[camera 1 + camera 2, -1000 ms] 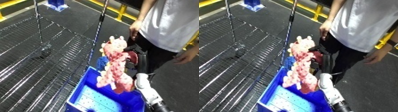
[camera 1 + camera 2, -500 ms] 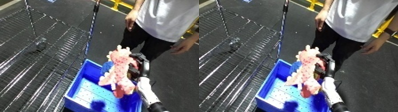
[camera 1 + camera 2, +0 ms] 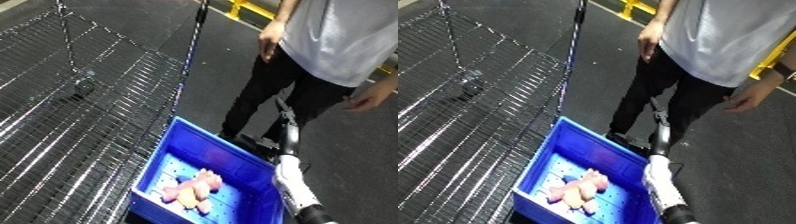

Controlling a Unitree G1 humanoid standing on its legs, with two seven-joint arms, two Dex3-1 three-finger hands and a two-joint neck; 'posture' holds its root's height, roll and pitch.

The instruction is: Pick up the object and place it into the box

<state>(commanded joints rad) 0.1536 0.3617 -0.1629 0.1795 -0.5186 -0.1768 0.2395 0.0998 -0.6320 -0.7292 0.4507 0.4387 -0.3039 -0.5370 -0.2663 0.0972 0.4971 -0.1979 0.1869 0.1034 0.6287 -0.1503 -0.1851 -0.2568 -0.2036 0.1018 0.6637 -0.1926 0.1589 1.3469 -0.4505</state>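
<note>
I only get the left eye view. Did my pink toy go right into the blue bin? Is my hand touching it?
Observer: Yes, it is in. The right eye view shows the pink plush toy lying on the floor of the blue bin, with bare blue between it and your right forearm.
Operator: Where's my hand, then?
Observer: Your right hand is up over the bin's far corner, in front of a person's dark trousers, apart from the toy.
Operator: Anything off to the side?
Observer: A yellow rail stands behind the person at the right edge, plainer in this eye.
</note>
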